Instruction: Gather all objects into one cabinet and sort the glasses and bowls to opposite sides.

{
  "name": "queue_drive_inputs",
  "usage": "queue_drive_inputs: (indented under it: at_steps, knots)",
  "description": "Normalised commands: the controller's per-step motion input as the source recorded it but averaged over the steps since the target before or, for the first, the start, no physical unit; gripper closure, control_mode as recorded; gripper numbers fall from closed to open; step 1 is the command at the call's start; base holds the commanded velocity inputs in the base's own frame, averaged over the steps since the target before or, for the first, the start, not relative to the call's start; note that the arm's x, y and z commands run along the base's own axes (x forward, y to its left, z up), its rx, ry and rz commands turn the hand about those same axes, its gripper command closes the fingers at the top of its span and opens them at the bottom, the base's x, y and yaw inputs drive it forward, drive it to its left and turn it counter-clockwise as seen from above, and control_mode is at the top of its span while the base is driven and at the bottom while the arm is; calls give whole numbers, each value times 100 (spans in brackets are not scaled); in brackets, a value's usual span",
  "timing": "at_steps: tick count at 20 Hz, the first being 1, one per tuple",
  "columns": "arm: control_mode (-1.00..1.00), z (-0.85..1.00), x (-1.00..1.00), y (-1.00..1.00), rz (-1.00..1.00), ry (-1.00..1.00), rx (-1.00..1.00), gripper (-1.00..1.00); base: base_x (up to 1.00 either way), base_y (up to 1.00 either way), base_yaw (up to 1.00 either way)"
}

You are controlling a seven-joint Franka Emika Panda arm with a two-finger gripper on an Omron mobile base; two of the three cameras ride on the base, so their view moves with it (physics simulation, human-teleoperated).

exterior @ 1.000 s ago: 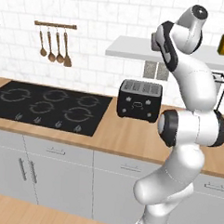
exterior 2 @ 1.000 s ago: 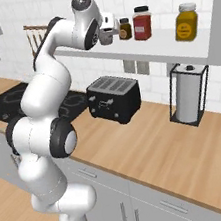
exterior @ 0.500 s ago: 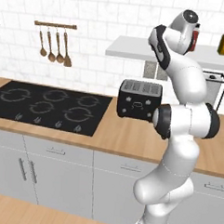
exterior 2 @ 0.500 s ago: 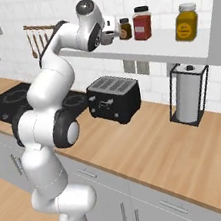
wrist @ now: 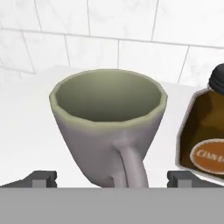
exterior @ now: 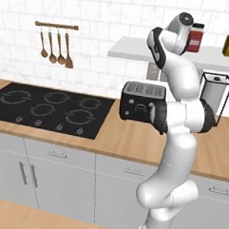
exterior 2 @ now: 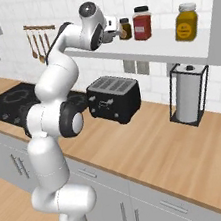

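On shelf (wrist: 26, 127), cup (wrist: 109, 127) between open gripper (wrist: 111, 178) tips — brown jar (wrist: 203, 135) beside

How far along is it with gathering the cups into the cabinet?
Nothing looks gathered yet. In hand: the open gripper is lined up on a grey-green cup standing upright on the white shelf beside a brown jar, its tips either side of the handle, not closed. Gripping, carrying and sorting remain.

You see the cup (wrist: 109, 127) standing on the shelf (wrist: 26, 127), between the pincer's (wrist: 111, 177) spread fingertips, a jar (wrist: 205, 140) just beside it.
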Motion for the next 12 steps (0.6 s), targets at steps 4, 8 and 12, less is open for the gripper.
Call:
queue_drive_inputs:
  at_steps: [4, 8, 12]
  knots:
    - [-100, -2, 15, 2, 0, -1, -2, -100, 0, 0, 0]
    - [-100, -4, 2, 9, 0, -1, -4, 100, 0, 0, 0]
    - [-100, -4, 0, 0, 0, -1, -1, 100, 0, 0, 0]
